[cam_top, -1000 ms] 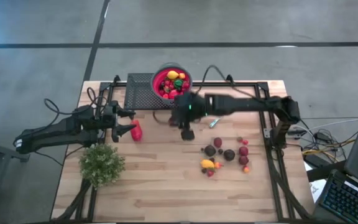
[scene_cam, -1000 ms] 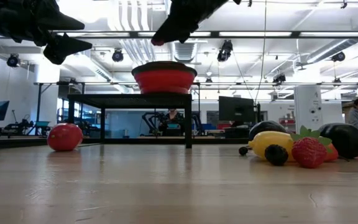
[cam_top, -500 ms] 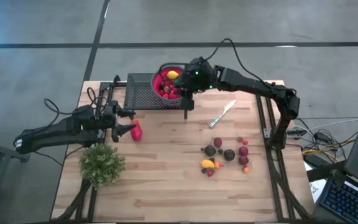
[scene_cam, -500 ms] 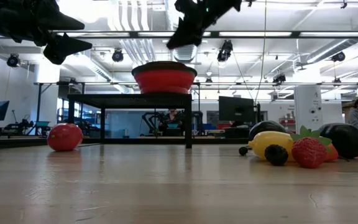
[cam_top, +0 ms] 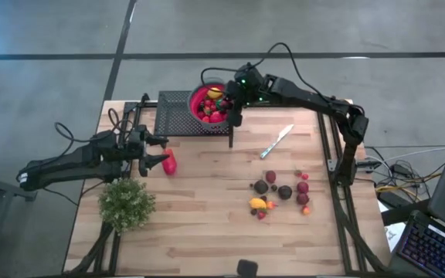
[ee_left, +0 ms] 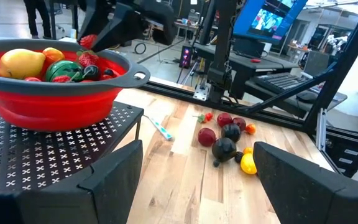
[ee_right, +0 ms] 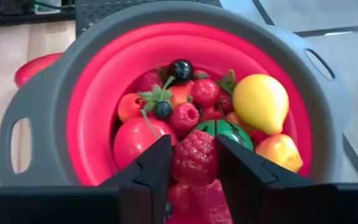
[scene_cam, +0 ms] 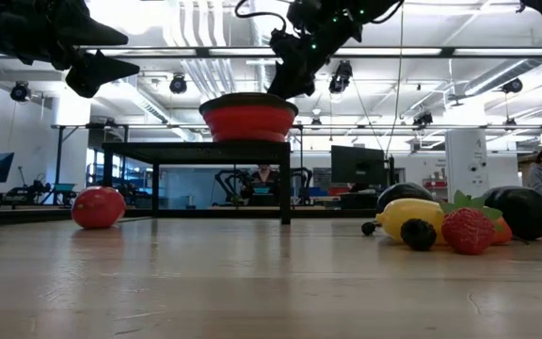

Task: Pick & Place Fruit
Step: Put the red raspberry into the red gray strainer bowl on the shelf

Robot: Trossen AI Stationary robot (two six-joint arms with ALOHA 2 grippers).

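Right wrist view puts the right gripper (ee_right: pixel 193 163) directly over the red bowl (ee_right: pixel 92 106), its two dark fingers (ee_right: pixel 148 171) pinching a red raspberry (ee_right: pixel 194 155) between them. Just beyond and below those fingertips the bowl is heaped with fruit: a yellow lemon (ee_right: pixel 260 102), a dark berry (ee_right: pixel 180 68), a round red piece (ee_right: pixel 135 140) and a green melon slice (ee_right: pixel 229 134) right beside the held berry.

From the high view, that gripper (cam_top: pixel 232 108) hangs at the bowl's (cam_top: pixel 201 94) edge nearest the table's middle, with the bowl standing on a black mesh stand (cam_top: pixel 172 114). Well away from it, toward the near right part of the wooden table (cam_top: pixel 207 224), lies the loose cluster of fruit (cam_top: pixel 280 193), and a silver knife (cam_top: pixel 276 141) lies between the cluster and the gripper.

The left gripper (cam_top: pixel 154 150) waits with its fingers spread wide, off to the left of the stand; a larger red fruit (cam_top: pixel 169 162) lies just beside its fingertips, and a bushy green plant (cam_top: pixel 127 203) stands near it.
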